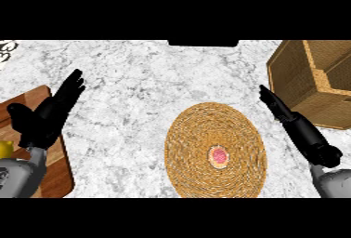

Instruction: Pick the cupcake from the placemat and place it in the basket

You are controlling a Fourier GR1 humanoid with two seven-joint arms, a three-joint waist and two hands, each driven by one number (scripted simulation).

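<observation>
A small cupcake (218, 156) with pink frosting sits on the round woven placemat (205, 125), at its centre. The wooden basket (302, 74) stands at the right rear of the counter. My right hand (291, 122) is open with straight fingers pointing up and left, right of the placemat and just in front of the basket, apart from the cupcake. My left hand (48, 116) rests open at the left, fingers up, far from the placemat.
A wooden cutting board (58, 172) lies under my left forearm at the left edge, with a yellow item (5, 148) at its left. A dark object (203, 42) sits at the counter's far edge. Marble counter (130, 139) lies between the board and placemat.
</observation>
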